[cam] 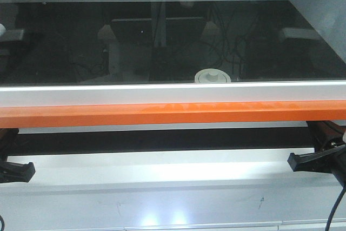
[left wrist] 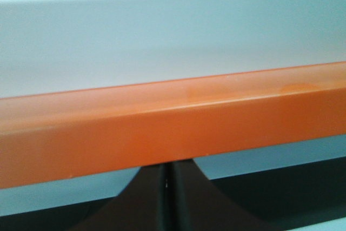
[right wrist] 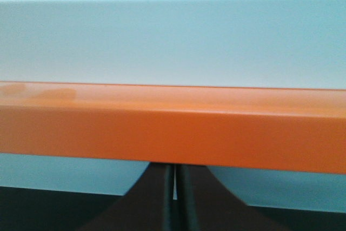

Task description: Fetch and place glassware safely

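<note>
The glass jar (cam: 212, 76) sits at frame centre, around the middle of the black tabletop (cam: 81, 41). My left gripper (left wrist: 167, 183) and right gripper (right wrist: 175, 181) are both pinched closed at the bottom, below the orange rail (cam: 173, 113).

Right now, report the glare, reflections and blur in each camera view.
Front view: the glass sash pane mirrors room clutter, muddying the small clear glass jar with cream-white lid; glare washes out the white ledge. Left wrist view: the orange bar is close and soft, the dark shut left gripper blurred. Right wrist view: same softness on the bar and right gripper.
</note>
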`<state>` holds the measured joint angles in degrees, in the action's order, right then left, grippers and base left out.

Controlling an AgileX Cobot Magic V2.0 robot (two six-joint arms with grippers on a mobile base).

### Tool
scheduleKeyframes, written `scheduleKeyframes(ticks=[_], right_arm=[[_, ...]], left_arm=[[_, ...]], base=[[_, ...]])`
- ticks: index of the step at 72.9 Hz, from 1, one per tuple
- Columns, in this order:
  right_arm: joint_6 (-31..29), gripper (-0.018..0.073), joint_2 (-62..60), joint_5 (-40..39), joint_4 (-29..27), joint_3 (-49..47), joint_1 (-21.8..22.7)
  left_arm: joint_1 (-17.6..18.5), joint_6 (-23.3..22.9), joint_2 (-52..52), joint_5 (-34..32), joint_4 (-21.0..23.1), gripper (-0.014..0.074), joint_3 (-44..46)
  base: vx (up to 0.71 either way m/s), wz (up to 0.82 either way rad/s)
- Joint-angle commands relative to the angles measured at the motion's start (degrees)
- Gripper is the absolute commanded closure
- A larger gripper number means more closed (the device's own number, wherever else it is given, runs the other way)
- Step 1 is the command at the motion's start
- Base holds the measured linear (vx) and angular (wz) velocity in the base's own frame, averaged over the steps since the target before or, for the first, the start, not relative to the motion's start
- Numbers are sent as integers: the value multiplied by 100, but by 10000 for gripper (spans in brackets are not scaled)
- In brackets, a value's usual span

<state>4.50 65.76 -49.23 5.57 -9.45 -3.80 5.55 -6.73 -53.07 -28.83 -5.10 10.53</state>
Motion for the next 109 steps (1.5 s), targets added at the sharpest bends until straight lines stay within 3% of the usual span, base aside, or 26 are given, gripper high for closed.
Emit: scheduleKeyframes(ticks=[1,14,49,67,79,95,109], right_arm=[[-37,560,-85,-1330,142,-476,5],[-37,560,-354,-1239,227,-531,5],[-35,560,-1361,-75,245,-1138,5],[6,560,-1716,382,253,-1233,5],[438,560,-2233,1120,617,-1233,5],[2029,560,-3602,3529,1729,-1233,5],[2645,560,-4700,4726,2492,-1099,5]], left_arm=[[-3,15,421,-1859,69,603,558],[-3,20,679,-1639,69,603,696],[-3,-38,998,-1602,74,603,734],[-3,-38,1307,-559,56,603,1336],[-3,-50,1762,148,62,603,1573],[-3,-39,2706,2209,68,603,1571],[-3,2,3564,3075,68,603,1096]], base=[[0,-1],[0,-1],[0,0],[0,0],[0,0],[0,0],[0,0]])
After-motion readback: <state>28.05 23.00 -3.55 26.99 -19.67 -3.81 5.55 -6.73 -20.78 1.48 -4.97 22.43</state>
